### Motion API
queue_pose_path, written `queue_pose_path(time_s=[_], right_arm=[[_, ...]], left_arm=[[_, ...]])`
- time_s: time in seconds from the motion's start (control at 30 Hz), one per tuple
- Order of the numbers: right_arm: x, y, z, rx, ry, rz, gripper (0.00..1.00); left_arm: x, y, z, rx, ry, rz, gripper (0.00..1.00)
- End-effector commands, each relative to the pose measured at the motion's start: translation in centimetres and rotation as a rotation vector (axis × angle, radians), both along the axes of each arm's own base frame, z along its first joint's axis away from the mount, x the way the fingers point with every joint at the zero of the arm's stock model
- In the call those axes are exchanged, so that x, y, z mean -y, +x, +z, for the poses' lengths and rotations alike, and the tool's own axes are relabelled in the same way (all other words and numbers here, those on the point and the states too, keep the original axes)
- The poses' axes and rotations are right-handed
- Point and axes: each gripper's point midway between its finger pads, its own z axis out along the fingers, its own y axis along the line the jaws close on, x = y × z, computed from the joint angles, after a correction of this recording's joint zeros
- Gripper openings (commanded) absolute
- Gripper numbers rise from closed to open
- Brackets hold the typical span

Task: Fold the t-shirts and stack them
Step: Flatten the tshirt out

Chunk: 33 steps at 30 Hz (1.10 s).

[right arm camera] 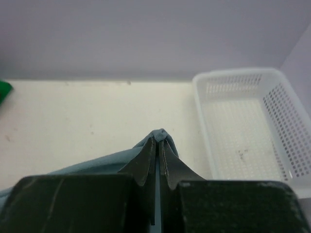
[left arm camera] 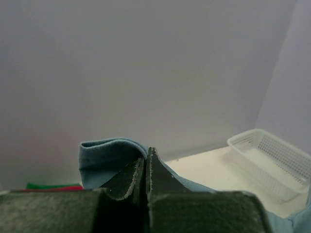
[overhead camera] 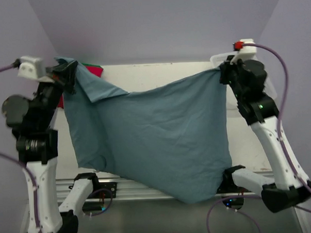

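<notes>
Top view
- Shirt: the dusty blue-grey soft cloth t-shirt [overhead camera: 156, 137] hangs spread wide between the two arms, lifted over the pale bench [overhead camera: 159, 75]. Its lower edge sags past the near rail, between the arm bases.
- Left jaws: clenched on the shirt's upper left corner, where a flap of cloth folds over.
- Right jaws: clenched on the upper right corner.
- Folded pile: a bright red folded cloth square [overhead camera: 95, 70] shows at the far left of the bench, partly hidden behind the held corner.

Left wrist view
- Jaws: pressed together, grasping a bunched hem of the blue-grey shirt.
- Pile: a thin green folded cloth edge [left arm camera: 51, 185] lies on top of the red one, low at the left.
- Basket: a white plastic mesh basket [left arm camera: 272, 162] stands on the bench to the right.

Right wrist view
- Jaws: clamped on a small peak of blue-grey cloth that trails away to the lower left.
- Basket: on the bench, ahead and to the right.
</notes>
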Motion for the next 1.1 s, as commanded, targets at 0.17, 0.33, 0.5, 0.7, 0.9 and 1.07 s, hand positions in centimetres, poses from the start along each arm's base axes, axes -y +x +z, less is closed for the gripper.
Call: queue_pose_path(time_s=[0.17, 0.33, 0.5, 0.7, 0.9, 1.07], right_arm=[[-1.8, 7.2, -4.6, -0.135, -0.025, -0.009, 0.00], [-1.7, -0.3, 0.9, 0.075, -0.025, 0.090, 0.00], [-0.9, -9.2, 5.0, 0.285, 0.023, 0.180, 0.00], [1.1, -19.8, 8.8, 0.504, 0.053, 0.220, 0.00], [1.8, -23.0, 13.2, 0.611, 0.085, 0.158, 0.00], [3.0, -15.8, 12.7, 0.443, 0.141, 0.030, 0.00]], left_arm=[[-1.7, 14.5, -8.2, -0.293, 0.019, 0.103, 0.00], [-0.1, 5.4, -3.4, -0.084, 0.023, 0.042, 0.00], [0.7, -5.7, 0.6, 0.138, 0.021, -0.026, 0.00], [1.7, -17.0, 4.1, 0.340, 0.019, -0.125, 0.00], [1.8, -21.2, 8.2, 0.433, -0.001, -0.156, 0.00], [-0.2, -13.5, 9.4, 0.330, -0.035, -0.018, 0.00]])
